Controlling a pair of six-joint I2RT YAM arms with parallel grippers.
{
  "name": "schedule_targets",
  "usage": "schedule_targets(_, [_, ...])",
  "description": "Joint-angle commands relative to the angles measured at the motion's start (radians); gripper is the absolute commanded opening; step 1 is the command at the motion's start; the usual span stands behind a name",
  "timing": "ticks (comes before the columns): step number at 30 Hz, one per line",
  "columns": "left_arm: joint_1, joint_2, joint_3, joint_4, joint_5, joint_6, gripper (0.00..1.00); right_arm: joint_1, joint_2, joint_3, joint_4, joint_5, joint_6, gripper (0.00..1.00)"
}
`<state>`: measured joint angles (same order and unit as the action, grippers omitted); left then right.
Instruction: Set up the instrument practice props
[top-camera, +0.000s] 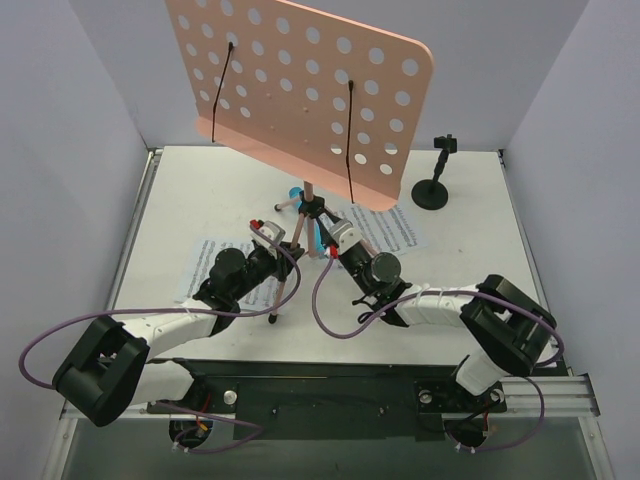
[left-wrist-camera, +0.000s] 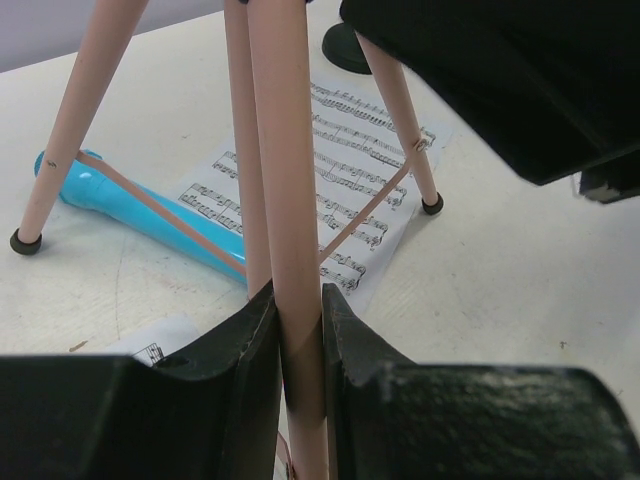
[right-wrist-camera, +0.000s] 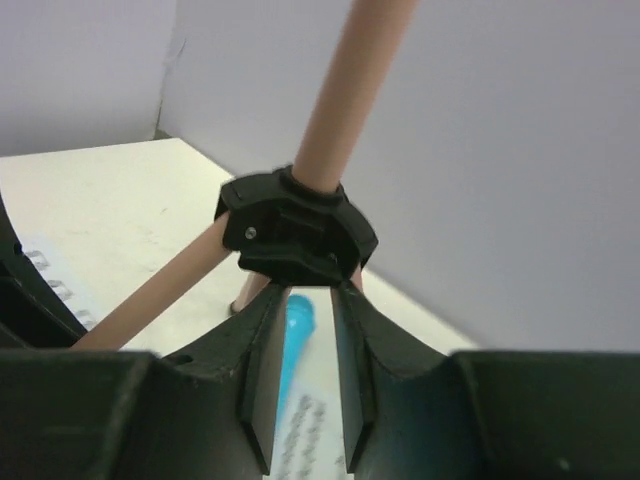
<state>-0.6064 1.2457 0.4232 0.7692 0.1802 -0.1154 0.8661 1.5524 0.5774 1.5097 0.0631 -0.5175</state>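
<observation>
Tripod legs of the pink music stand (top-camera: 300, 90) stood near the middle of the white table (top-camera: 200, 185), its perforated panel raised high above. The left claw (left-wrist-camera: 300, 305) was clenched on one pink leg. The right claw (right-wrist-camera: 310, 295) sat just under the black hub (right-wrist-camera: 295, 225) where the legs met, its jaws a little apart; they pinched nothing. A blue microphone (left-wrist-camera: 150, 215) lay on its side under the tripod. One sheet of music (left-wrist-camera: 340, 190) lay flat right of the middle, a leg foot at its edge; a second sheet (top-camera: 205, 265) lay toward the left edge, partly under the left arm. The black mic stand (top-camera: 432, 190) stood upright near the far right corner. Faint scuffs marked the tabletop. Plain pale walls (top-camera: 80, 120) closed in the left, far and right sides, and a metal rail (top-camera: 540, 395) ran along the near edge.
</observation>
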Motion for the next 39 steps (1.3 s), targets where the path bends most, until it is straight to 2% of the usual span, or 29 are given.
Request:
schedule_targets(1, [-0.003, -0.017, 0.008, 0.05, 0.045, 0.054, 0.0, 0.03, 0.071, 0.012, 0.033, 0.09, 0.517, 0.0])
schedule_targets(6, [0.0, -0.017, 0.006, 0.051, 0.047, 0.053, 0.0, 0.047, 0.045, 0.012, 0.032, 0.162, 0.767, 0.0])
schedule_targets(11, [0.002, -0.023, 0.008, 0.054, 0.051, 0.051, 0.0, 0.071, -0.024, -0.004, 0.032, 0.155, 0.745, 0.0])
schedule_targets(13, [0.002, -0.028, 0.008, 0.05, 0.047, 0.051, 0.0, 0.071, -0.066, -0.027, 0.032, 0.109, 0.702, 0.11])
schedule_targets(14, [0.002, -0.029, 0.008, 0.05, 0.048, 0.049, 0.0, 0.071, -0.084, -0.046, 0.03, 0.068, 0.612, 0.23])
schedule_targets(15, [0.002, -0.029, 0.008, 0.05, 0.047, 0.049, 0.0, 0.071, -0.115, -0.056, 0.015, -0.027, 0.556, 0.28])
schedule_targets(16, [0.002, -0.029, 0.009, 0.051, 0.048, 0.049, 0.0, 0.071, -0.139, -0.08, -0.002, -0.054, 0.453, 0.39])
schedule_targets(18, [0.004, -0.032, 0.009, 0.05, 0.053, 0.049, 0.0, 0.07, -0.204, -0.106, -0.077, -0.115, 0.323, 0.47])
schedule_targets(19, [0.004, -0.034, 0.009, 0.048, 0.05, 0.048, 0.0, 0.07, -0.247, -0.113, -0.147, -0.144, 0.266, 0.49])
schedule_targets(20, [0.004, -0.034, 0.009, 0.05, 0.051, 0.048, 0.0, 0.07, -0.265, -0.117, -0.192, -0.164, 0.138, 0.51])
schedule_targets(21, [0.004, -0.035, 0.008, 0.048, 0.051, 0.048, 0.0, 0.07, -0.312, -0.114, -0.323, -0.219, 0.073, 0.53])
schedule_targets(22, [0.004, -0.035, 0.009, 0.048, 0.054, 0.046, 0.0, 0.071, -0.34, -0.097, -0.4, -0.28, -0.087, 0.56])
schedule_targets(23, [0.004, -0.037, 0.009, 0.05, 0.054, 0.046, 0.0, 0.071, -0.383, -0.085, -0.589, -0.307, -0.161, 0.57])
schedule_targets(24, [0.004, -0.034, 0.009, 0.048, 0.054, 0.046, 0.0, 0.071, -0.403, -0.05, -0.686, -0.343, -0.309, 0.61])
schedule_targets(25, [0.004, -0.035, 0.011, 0.048, 0.056, 0.046, 0.0, 0.071, -0.423, -0.034, -0.794, -0.348, -0.362, 0.63])
schedule_targets(26, [0.004, -0.034, 0.011, 0.048, 0.054, 0.046, 0.0, 0.071, -0.433, -0.018, -0.819, -0.344, -0.442, 0.63])
schedule_targets(31, [0.004, -0.028, 0.011, 0.05, 0.054, 0.046, 0.0, 0.065, -0.436, 0.042, -0.824, -0.33, -0.611, 0.63])
schedule_targets(39, [0.004, -0.025, 0.009, 0.051, 0.054, 0.048, 0.0, -0.018, -0.384, 0.153, -0.858, -0.456, -0.602, 0.61])
